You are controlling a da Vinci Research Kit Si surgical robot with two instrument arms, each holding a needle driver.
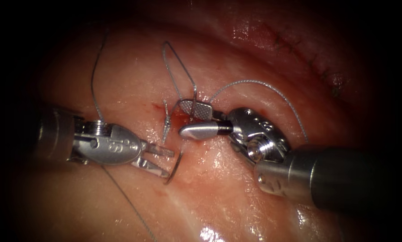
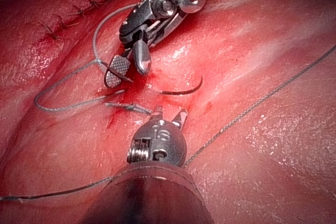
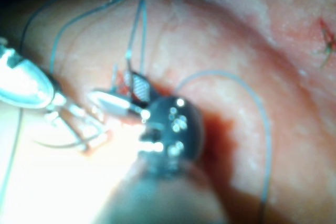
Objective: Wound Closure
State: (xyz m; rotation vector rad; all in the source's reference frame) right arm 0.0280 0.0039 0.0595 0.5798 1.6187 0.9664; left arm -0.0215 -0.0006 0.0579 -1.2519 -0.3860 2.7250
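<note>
Needle [image 1: 175, 167] position: the front part of one curved needle lies just beyond the tips of the left tool [image 1: 158, 157], near the lower end of the cut [image 1: 176, 118]. The needle's middle appears to sit in the tissue [image 1: 236, 188]; the exposed arc shows more fully in the left wrist view [image 2: 185, 89].

Left tool: jaws parted, holding nothing, with the lower tip close to the needle; contact cannot be confirmed.

Right tool [image 1: 196, 120]: jaws parted, straddling the rear part of the needle where it rises from the cut. No closed hold on the needle is visible.

Handling, as a judgement: the needle is stiff, thin, smooth and wet, so it is likely to rotate in the jaws. A hold across the body of the curve, away from the tip and the thread end, should be steadiest. Thread is limp and light and will slip unless clamped squarely. Tissue is soft and slick and will yield under load.

Count: two tools, one needle, one cut in work, one stitched line [image 1: 308, 54] beyond the right tool. Several thread loops are visible; whether they form one strand cannot be determined.
</note>
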